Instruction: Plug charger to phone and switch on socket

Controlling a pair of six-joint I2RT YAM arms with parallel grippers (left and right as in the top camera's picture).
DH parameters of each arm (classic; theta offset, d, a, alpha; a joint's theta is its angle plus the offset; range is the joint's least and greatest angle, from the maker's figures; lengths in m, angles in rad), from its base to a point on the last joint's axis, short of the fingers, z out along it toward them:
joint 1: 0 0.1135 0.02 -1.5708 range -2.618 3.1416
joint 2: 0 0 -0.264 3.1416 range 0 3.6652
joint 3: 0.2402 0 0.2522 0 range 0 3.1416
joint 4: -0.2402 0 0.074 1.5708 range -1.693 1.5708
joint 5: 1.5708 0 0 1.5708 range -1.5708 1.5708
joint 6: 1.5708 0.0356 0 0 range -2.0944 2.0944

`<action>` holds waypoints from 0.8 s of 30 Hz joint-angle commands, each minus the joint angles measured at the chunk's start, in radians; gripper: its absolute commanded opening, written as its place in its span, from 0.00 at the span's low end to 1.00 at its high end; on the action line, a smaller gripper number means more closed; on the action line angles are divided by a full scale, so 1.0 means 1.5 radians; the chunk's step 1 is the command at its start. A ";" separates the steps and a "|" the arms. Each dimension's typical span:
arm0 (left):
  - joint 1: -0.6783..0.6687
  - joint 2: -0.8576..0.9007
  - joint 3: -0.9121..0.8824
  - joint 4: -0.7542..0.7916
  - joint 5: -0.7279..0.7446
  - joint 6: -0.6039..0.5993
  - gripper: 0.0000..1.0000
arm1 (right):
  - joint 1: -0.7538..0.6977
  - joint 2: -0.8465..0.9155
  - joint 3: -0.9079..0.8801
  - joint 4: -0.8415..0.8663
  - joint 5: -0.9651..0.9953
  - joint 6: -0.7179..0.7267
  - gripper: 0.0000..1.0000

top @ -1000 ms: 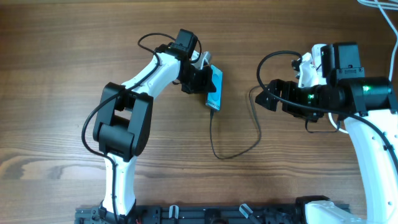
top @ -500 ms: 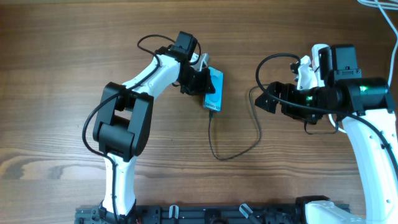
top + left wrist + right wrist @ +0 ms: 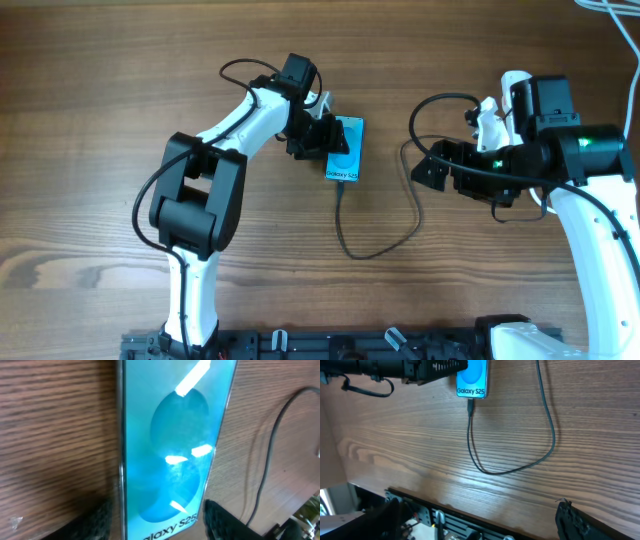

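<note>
Left tool (image 3: 161,519) straddles the phone (image 3: 170,435); right tool (image 3: 479,510) gapes wide; charger (image 3: 468,435) meets phone's end.

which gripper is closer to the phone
Left. The left gripper has a finger on each side of the phone; the right gripper is off to the phone's right, apart from it.

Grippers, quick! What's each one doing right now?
Left gripper: straddles the phone; grip cannot be told.
Right gripper: open, empty.
</note>
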 commanded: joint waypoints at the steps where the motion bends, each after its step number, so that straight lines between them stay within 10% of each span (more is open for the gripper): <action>1: 0.012 0.001 0.001 -0.023 -0.013 0.004 0.73 | -0.002 0.006 -0.007 -0.005 0.057 0.008 1.00; 7: 0.091 -0.102 0.095 -0.168 -0.106 0.003 1.00 | -0.002 0.009 0.003 0.024 0.187 0.108 1.00; 14: 0.138 -0.349 0.119 -0.229 -0.385 -0.088 1.00 | -0.069 0.146 0.195 0.024 0.443 0.203 1.00; 24: 0.139 -0.413 0.119 -0.258 -0.402 -0.084 1.00 | -0.308 0.329 0.198 0.189 0.458 0.207 1.00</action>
